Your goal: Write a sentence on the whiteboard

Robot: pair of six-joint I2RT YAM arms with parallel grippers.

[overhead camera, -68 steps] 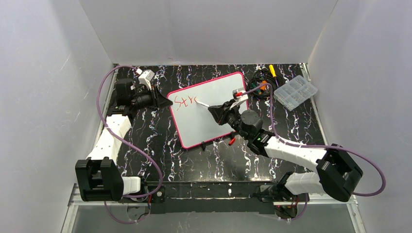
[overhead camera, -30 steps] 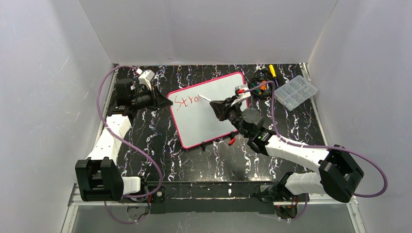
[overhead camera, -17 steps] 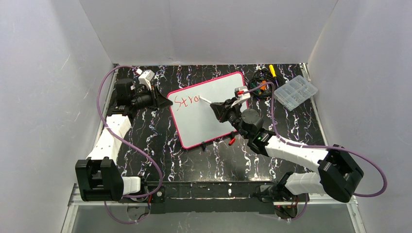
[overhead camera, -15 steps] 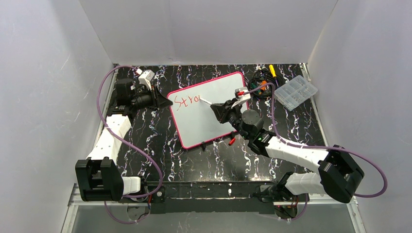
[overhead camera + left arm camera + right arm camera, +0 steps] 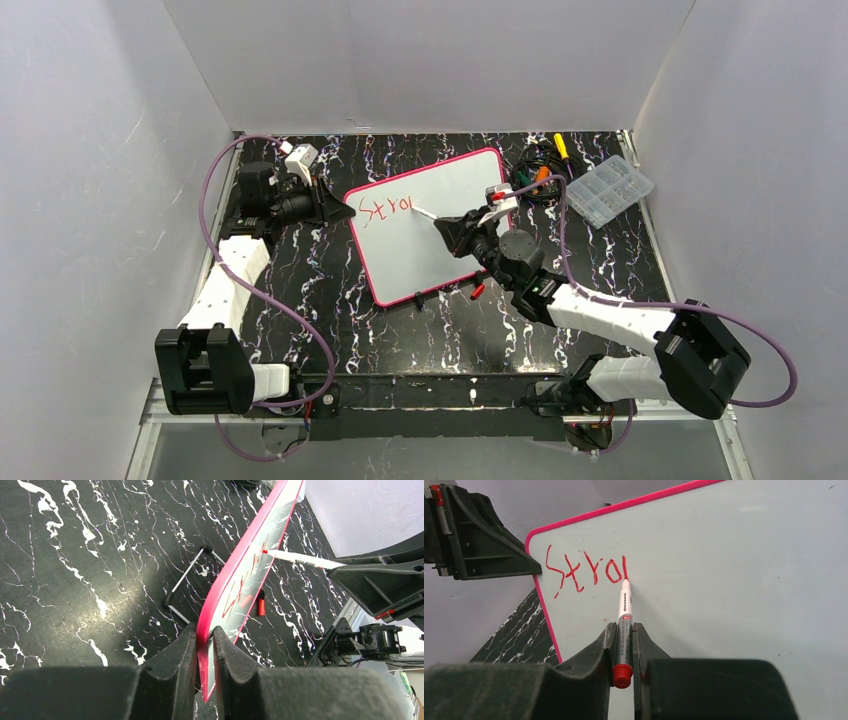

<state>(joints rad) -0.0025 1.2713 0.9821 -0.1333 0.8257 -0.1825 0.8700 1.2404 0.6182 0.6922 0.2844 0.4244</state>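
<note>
Sentence [image 5: 584, 572] on pink-bordered white whiteboard [image 5: 734, 590] just grew past "Stro", far from done; my right gripper [image 5: 624, 628] clamps the red-tipped marker [image 5: 624, 607], my left gripper [image 5: 205, 632] pinches its edge.

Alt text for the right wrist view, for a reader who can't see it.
The right gripper is shut on a marker whose tip touches the whiteboard at the end of an unfinished sentence, red letters reading about "Stro" plus one stroke. The left gripper sits at the board's pink left edge.
</note>
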